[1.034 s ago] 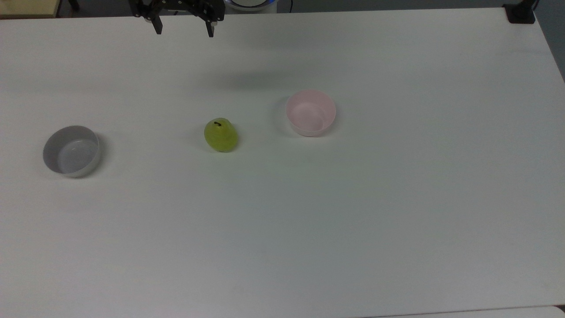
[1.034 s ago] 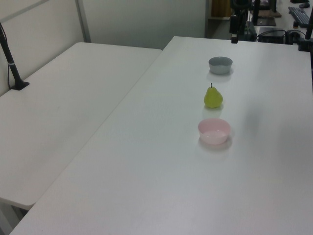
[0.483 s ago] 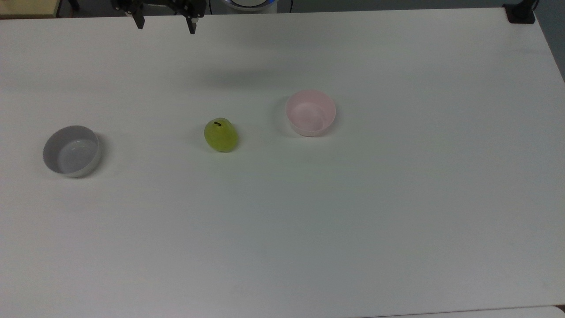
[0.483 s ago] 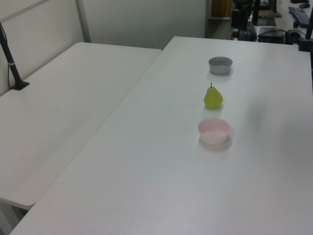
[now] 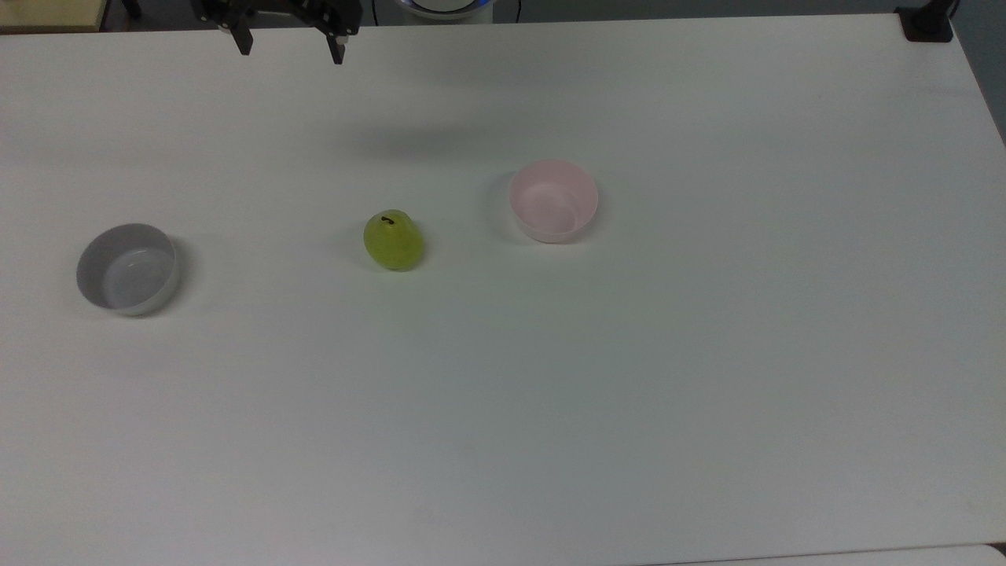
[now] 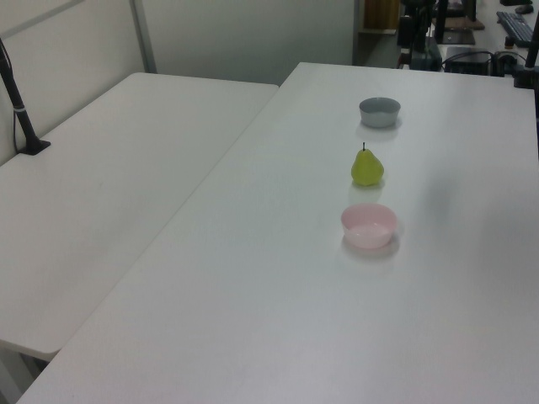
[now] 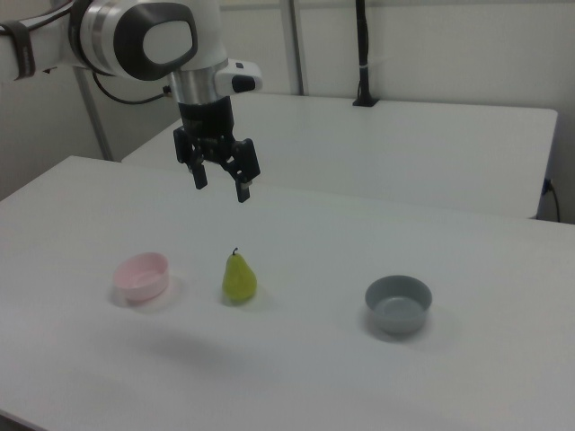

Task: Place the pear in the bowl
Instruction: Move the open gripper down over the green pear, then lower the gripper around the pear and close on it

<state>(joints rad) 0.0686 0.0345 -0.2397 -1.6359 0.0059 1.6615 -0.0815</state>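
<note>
White table (image 5: 629,393), broad and flat. Robot arm (image 7: 135,36) reaches in from the right view's upper left; gripper (image 7: 221,186) hangs high above the tabletop, fingers spread wide, nothing between them. Pink bowl (image 5: 553,200) sits near the pear, at the top view's right of it. Grey bowl (image 5: 127,269) well apart at the top view's left. Pear (image 5: 393,240) stands upright on the table between the two bowls, stem up, untouched.

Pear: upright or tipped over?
Upright. The pear stands on its broad base on the table, stem pointing up.
</note>
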